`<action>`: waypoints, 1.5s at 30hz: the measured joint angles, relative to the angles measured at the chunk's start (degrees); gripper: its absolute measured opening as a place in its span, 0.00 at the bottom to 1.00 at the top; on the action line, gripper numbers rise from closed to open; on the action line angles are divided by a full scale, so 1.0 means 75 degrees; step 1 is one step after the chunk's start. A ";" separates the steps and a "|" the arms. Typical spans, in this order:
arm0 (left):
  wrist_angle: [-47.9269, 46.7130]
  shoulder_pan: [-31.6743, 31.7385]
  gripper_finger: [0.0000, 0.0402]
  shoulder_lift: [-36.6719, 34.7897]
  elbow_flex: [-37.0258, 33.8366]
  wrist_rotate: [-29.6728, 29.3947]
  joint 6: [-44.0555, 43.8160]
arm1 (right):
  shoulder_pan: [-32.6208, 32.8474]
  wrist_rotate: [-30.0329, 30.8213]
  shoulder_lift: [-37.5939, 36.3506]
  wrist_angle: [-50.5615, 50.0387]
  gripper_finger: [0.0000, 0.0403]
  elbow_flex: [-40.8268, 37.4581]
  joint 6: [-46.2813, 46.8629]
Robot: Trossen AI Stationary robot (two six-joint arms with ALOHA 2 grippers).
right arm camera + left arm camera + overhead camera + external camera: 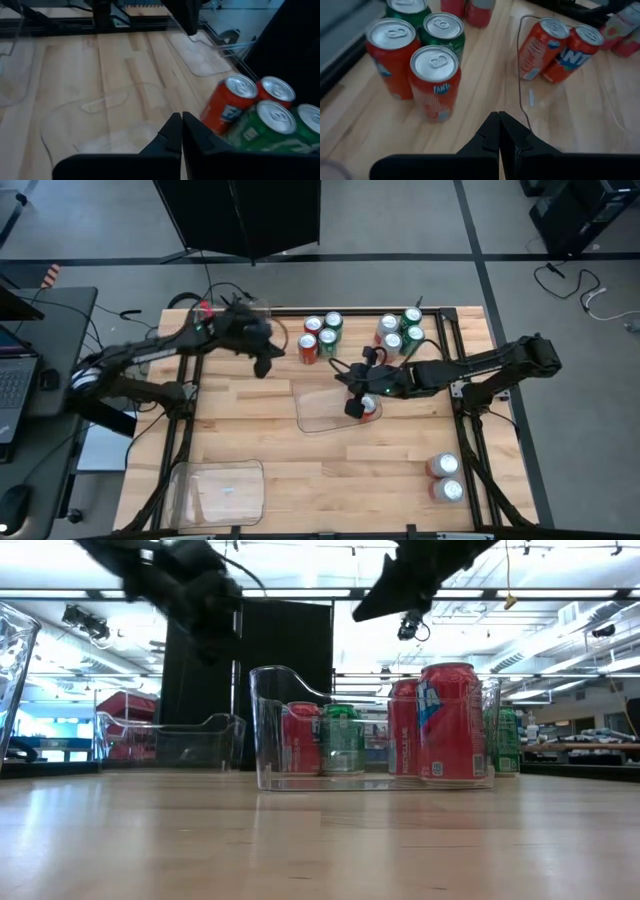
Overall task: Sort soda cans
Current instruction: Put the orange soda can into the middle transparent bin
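Found the left jaws shut tight and holding nothing, hanging just beside a bunch of four soda cans (pixel 328 340) on the worktop (pixel 330 480), two red and two green. Found the right jaws shut and empty too, over the clear tray (pixel 305 415) in the middle, right by a red can (pixel 371 406) standing inside it. Spotted four more cans (pixel 393 342) in another bunch farther right, and two cans (pixel 443 467) off by themselves near a corner. Guessed the next job was to pick the near red can (pixel 435 80) out of the first bunch. Needed to open the left jaws wide first, then come straight down over that can. Had to mind the green can (pixel 442 31) close behind it, so as not to knock it over. Needed to squeeze gently around the middle and lift straight up.
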 joint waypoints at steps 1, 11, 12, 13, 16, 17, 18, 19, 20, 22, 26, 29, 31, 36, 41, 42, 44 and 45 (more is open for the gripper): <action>-0.0114 0.0058 0.00 0.0289 0.0260 0.0134 0.0013 | -0.0001 0.0000 -0.0063 0.0014 0.00 -0.0064 -0.0003; -0.2252 0.0079 0.14 0.2259 0.2894 0.0220 0.1182 | 0.0005 0.0000 -0.0114 -0.0167 0.00 -0.0217 -0.0188; -0.2456 0.0045 0.17 0.2390 0.3096 0.0090 0.1187 | 0.0010 0.0000 -0.0114 -0.0169 0.00 -0.0217 -0.0231; -0.2642 0.0013 0.19 0.2513 0.3285 -0.0014 0.1186 | 0.0010 0.0000 -0.0114 -0.0172 0.00 -0.0217 -0.0261; -0.2958 -0.0085 0.28 0.2786 0.3662 -0.0457 0.1186 | 0.0010 0.0000 -0.0114 -0.0196 0.00 -0.0217 -0.0349; -0.2948 -0.0119 0.31 0.2853 0.3723 -0.0625 0.1166 | 0.0010 0.0000 -0.0114 -0.0200 0.00 -0.0217 -0.0364; -0.2893 -0.0161 0.34 0.2901 0.3747 -0.0772 0.1142 | 0.0010 -0.0002 -0.0114 -0.0213 0.00 -0.0217 -0.0367; -0.2862 -0.0193 0.37 0.2945 0.3748 -0.0931 0.1093 | 0.0010 0.0000 -0.0114 -0.0236 0.00 -0.0217 -0.0367; -0.2845 -0.0224 0.41 0.2981 0.3748 -0.1071 0.1004 | 0.0010 -0.0001 -0.0114 -0.0254 0.00 -0.0217 -0.0367; -0.2714 -0.0275 0.47 0.3070 0.3748 -0.1282 0.0956 | 0.0010 -0.0003 -0.0114 -0.0307 0.00 -0.0217 -0.0367; -0.2602 -0.0277 0.60 0.3118 0.3748 -0.1382 0.0880 | 0.0010 -0.0003 -0.0114 -0.0333 0.00 -0.0217 -0.0397; -0.2566 -0.0268 0.68 0.3116 0.3748 -0.1402 0.0760 | 0.0010 -0.0006 -0.0114 -0.0333 0.00 -0.0217 -0.0420; -0.2551 -0.0271 0.71 0.3116 0.3748 -0.1427 0.0766 | 0.0010 -0.0006 -0.0114 -0.0332 0.00 -0.0217 -0.0420; -0.2493 -0.0228 0.76 0.3325 0.3745 -0.1484 0.0778 | 0.0010 -0.0009 -0.0114 -0.0321 0.00 -0.0217 -0.0420; -0.2325 -0.0164 0.77 0.3711 0.3742 -0.1687 0.1050 | 0.0010 -0.0012 -0.0114 -0.0289 0.00 -0.0217 -0.0420; -0.2269 -0.0158 0.77 0.3775 0.3742 -0.1685 0.1102 | 0.0010 -0.0012 -0.0114 -0.0289 0.00 -0.0217 -0.0420; -0.2239 -0.0151 0.77 0.3895 0.3742 -0.1692 0.1132 | 0.0010 -0.0012 -0.0114 -0.0292 0.00 -0.0217 -0.0420; -0.2193 -0.0150 0.77 0.3950 0.3742 -0.1702 0.1133 | 0.0010 -0.0014 -0.0114 -0.0292 0.00 -0.0217 -0.0420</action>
